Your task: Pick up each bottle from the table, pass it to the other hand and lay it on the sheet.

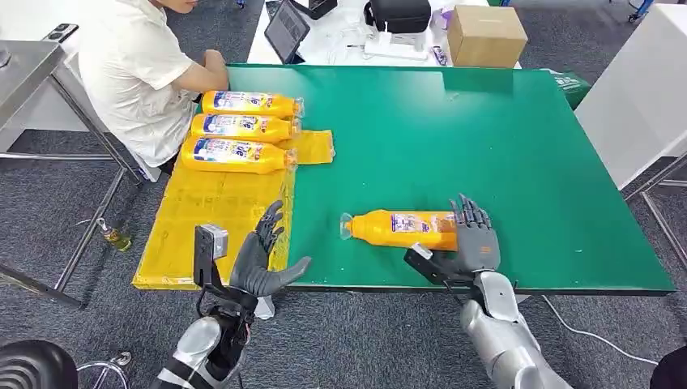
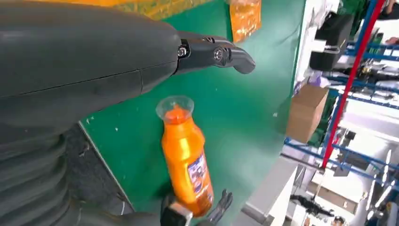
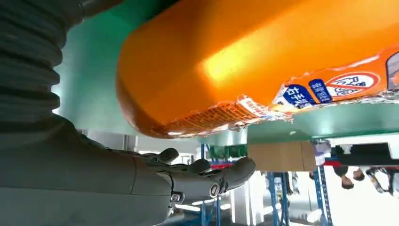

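The bottle (image 1: 401,229) beside the right hand (image 1: 471,241) is showing glossy orange plastic, a clear cap and a shiny printed label. The counter (image 1: 486,146) under it is looking matt green and smooth. Left of the bottle, the sheet (image 1: 211,207) is gleaming like crinkled yellow film. Both hands are showing matt dark plastic, the left hand (image 1: 261,255) included; the box (image 1: 486,34) beyond the counter is looking like plain brown cardboard.

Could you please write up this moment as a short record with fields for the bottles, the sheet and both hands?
bottles on sheet: three orange bottles lying side by side at the far end of the yellow sheet
bottle on table: one orange bottle lying on the green table, cap toward the sheet
right hand: open, at the bottle's base
left hand: open, holding nothing, over the sheet's near edge
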`<act>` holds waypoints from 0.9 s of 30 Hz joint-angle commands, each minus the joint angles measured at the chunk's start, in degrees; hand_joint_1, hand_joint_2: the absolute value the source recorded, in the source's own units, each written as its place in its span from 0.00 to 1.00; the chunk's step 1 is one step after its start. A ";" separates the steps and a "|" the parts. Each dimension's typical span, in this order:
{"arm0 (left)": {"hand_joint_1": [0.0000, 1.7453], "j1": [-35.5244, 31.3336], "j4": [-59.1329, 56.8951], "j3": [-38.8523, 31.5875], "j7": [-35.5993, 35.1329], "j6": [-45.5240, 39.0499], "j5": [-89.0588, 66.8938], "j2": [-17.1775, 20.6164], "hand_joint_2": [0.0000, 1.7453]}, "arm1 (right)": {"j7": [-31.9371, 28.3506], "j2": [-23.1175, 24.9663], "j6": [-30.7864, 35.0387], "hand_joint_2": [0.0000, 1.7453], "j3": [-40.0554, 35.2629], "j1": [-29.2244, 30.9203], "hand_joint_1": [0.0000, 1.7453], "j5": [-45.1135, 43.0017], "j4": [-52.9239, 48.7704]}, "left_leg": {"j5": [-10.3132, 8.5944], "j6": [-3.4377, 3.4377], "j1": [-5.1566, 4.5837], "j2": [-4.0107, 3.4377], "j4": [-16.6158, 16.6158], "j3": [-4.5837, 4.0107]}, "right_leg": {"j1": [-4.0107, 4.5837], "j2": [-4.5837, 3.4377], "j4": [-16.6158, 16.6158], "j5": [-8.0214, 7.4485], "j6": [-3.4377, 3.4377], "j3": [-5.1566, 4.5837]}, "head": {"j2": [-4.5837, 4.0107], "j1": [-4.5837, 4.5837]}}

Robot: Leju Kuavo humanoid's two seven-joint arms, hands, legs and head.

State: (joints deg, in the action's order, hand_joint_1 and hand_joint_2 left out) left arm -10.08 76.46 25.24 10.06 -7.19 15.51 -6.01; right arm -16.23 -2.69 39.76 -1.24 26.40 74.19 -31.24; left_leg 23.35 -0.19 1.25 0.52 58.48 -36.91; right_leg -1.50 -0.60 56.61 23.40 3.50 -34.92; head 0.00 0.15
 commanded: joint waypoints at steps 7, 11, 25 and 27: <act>0.00 -5.63 -6.08 3.57 -2.23 1.58 5.32 1.44 1.00 | -3.75 0.54 -8.53 1.00 -1.51 3.73 1.00 -6.42 13.44 | 0.05 0.06 0.03 0.05 -0.09 0.40 | 0.07 0.14 -0.11 0.07 -0.16 0.42 | 0.00 0.00; 0.00 -6.58 -6.67 3.75 -2.39 1.27 6.20 1.18 1.00 | -3.65 0.45 -9.71 1.00 -1.69 4.39 1.00 -6.88 13.93 | 0.06 0.08 0.06 0.11 -0.10 0.55 | 0.11 0.22 -0.14 0.09 -0.22 0.56 | 0.00 0.02; 0.00 -6.80 -7.06 3.97 -2.20 1.20 7.18 1.40 1.00 | -5.71 0.74 -11.16 1.00 -1.98 4.63 1.00 -7.85 13.72 | 0.03 0.06 0.07 0.02 -0.10 0.78 | 0.12 0.15 -0.15 0.04 -0.20 0.76 | 0.00 0.02; 0.00 -6.61 -6.67 4.24 -1.53 0.73 7.54 1.60 1.00 | -7.36 0.81 -9.97 1.00 -1.82 4.49 1.00 -9.40 13.33 | 0.04 0.04 0.05 0.00 -0.06 0.75 | 0.09 0.10 -0.10 0.03 -0.14 0.72 | 0.00 0.02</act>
State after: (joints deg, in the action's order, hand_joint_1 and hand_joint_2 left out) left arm -14.51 73.07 27.02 7.98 -5.92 22.25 -5.86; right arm -21.66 -2.32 30.23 -1.44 32.10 66.47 -22.53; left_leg 23.38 -0.20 1.26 0.45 58.48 -36.30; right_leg -1.47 -0.64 56.59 23.41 3.49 -34.39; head 0.00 0.17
